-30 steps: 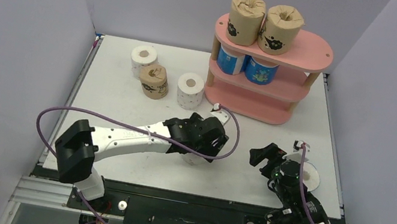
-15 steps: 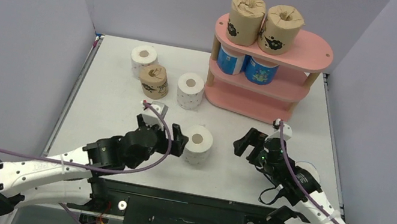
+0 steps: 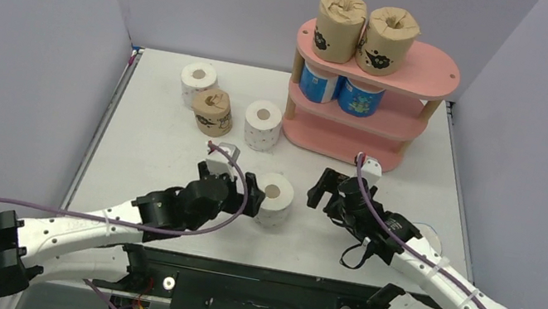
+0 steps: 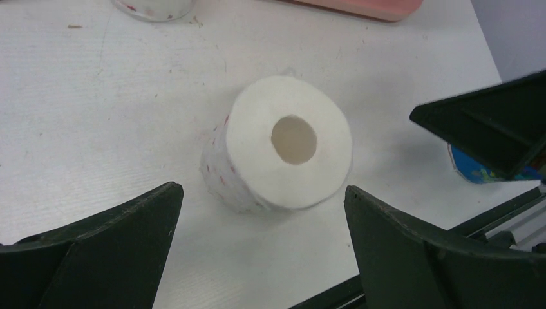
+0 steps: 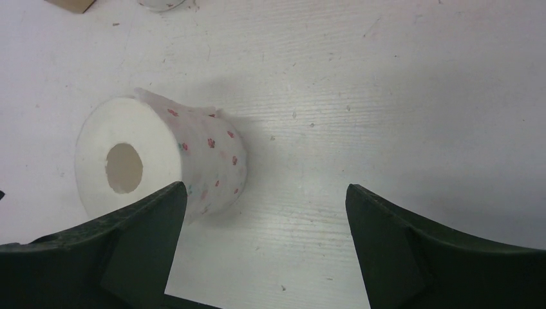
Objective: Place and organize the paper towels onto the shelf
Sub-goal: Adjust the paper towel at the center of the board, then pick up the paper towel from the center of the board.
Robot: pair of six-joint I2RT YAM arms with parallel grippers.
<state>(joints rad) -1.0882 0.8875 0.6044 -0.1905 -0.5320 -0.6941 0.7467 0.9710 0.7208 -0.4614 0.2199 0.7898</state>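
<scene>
Flanking from the left with the left gripper [image 3: 249, 191], jaws spread and empty, likely the nearer: white pink-dotted roll [image 3: 274, 199] just beside, standing core-up on the worktop [image 3: 147, 142] short of the shelf [image 3: 431, 73]. Facing it from the right with the right gripper [image 3: 322, 189], jaws spread too. Catching a blue roll [image 4: 473, 170] beyond those jaws in the left wrist view.

No word, number or brand could be read anywhere: the brown rolls [image 3: 339, 24] bore only black drawings, the blue rolls [image 3: 360, 97] print too small to read, the white roll [image 5: 161, 164] pink dots.
</scene>
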